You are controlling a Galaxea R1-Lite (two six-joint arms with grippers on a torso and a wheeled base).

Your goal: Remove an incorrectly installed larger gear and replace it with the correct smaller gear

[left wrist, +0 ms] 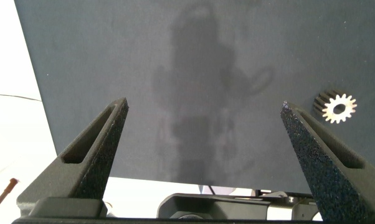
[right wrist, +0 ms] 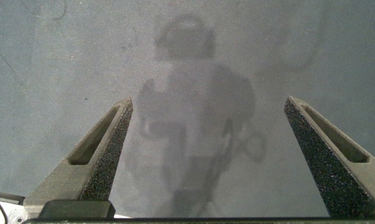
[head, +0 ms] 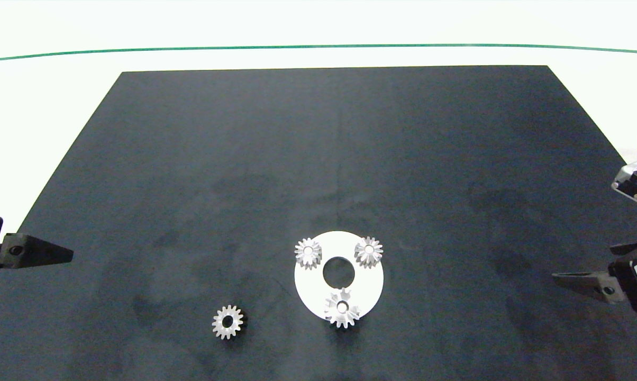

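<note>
Both hands wait at mat (head: 318, 159) edges (spread).

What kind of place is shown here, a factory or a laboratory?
Most likely a laboratory test bench, not a factory line. A plain dark mat covers a white table, and the only parts are a white disc carrying three gears and one loose smaller gear. Both end effectors wait, open, at the mat's sides.

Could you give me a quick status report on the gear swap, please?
Left gripper and right gripper open, empty, parked at mat edges. Larger gear still on white disc. Smaller gear loose on mat, left of disc. Nothing in the way.
</note>
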